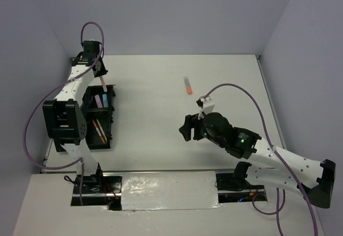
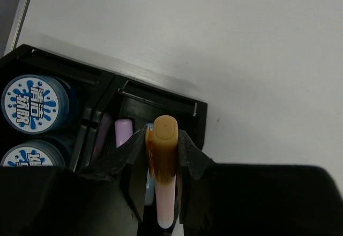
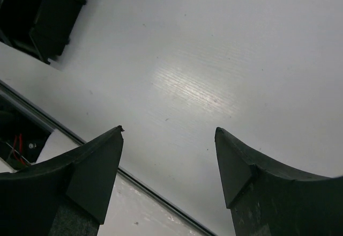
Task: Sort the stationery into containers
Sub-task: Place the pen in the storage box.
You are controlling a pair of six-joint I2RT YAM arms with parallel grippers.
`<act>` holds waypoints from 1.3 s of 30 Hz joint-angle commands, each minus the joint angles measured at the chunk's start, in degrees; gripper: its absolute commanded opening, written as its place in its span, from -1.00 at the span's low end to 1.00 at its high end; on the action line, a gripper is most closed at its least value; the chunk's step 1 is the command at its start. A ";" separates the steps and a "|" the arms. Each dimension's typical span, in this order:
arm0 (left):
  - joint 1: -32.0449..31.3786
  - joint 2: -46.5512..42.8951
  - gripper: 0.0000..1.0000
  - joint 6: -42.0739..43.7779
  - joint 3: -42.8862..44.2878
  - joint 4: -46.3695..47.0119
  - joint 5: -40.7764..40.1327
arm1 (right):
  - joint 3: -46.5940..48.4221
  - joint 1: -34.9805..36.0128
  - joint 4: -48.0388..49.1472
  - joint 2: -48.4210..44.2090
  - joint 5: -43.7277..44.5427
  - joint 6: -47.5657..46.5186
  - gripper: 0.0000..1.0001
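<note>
Top external: the left arm reaches to the far-left part of the table (image 1: 230,69). The left end effector (image 1: 98,71) points down over the far end of the black organiser tray (image 1: 113,119). A pink-orange highlighter (image 1: 102,81) hangs from it, just above the tray's far rim.

Tray contents seen from above:
- Far compartment: a lilac stick (image 1: 98,101) and a light-blue stick (image 1: 105,101), side by side.
- Near compartment: thin orange pens (image 1: 99,129), lying at a slant.

One short stick (image 1: 187,85), grey at the far end and orange at the near end, lies alone on the table, well apart from the tray. The right end effector (image 1: 184,128) is nearer the arm bases than this stick and apart from it.

Left wrist: the left end effector is closed narrowly on the highlighter (image 2: 165,198). Both fingers (image 2: 187,155) press its sides, with the orange cap at the tips and the pink body behind. Below it is the tray's far wall (image 2: 64,61). Two round blue-white rolls (image 2: 31,103) sit in the compartment to the view's left. The lilac stick (image 2: 123,132) lies in the compartment under the highlighter. A sliver of light blue shows beside the cap.

Right wrist: the right end effector (image 3: 169,163) stands wide, with nothing between its fingers (image 3: 96,166). Only bare table (image 3: 214,59) lies under it.
</note>
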 commanded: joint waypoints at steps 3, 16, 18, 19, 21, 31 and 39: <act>2.41 2.38 -0.96 1.77 -0.76 0.68 -0.78 | -1.19 -0.70 0.66 -1.47 -0.54 -1.57 0.53; 2.15 0.90 0.04 1.23 -9.55 4.20 -2.36 | -0.40 -0.78 2.59 1.08 -1.85 -1.22 0.53; 1.63 -0.16 0.57 1.32 -10.26 4.30 -2.89 | 0.56 -0.78 2.77 2.66 -2.03 -1.57 0.53; 1.45 -0.34 0.66 1.15 -9.65 2.90 -4.11 | 1.01 -1.22 2.59 3.45 -2.12 -1.74 0.53; 0.75 -0.95 0.99 1.06 -8.95 1.49 -5.17 | 2.14 -2.10 2.59 5.72 -3.69 -2.36 0.53; -5.58 -20.51 0.99 2.29 -7.53 -5.89 -0.26 | 19.35 -20.90 -3.46 34.60 -8.63 -13.15 0.54; -8.66 -49.97 0.99 2.73 -34.91 1.91 11.70 | 48.00 -29.25 -12.86 62.49 -8.62 -19.58 0.52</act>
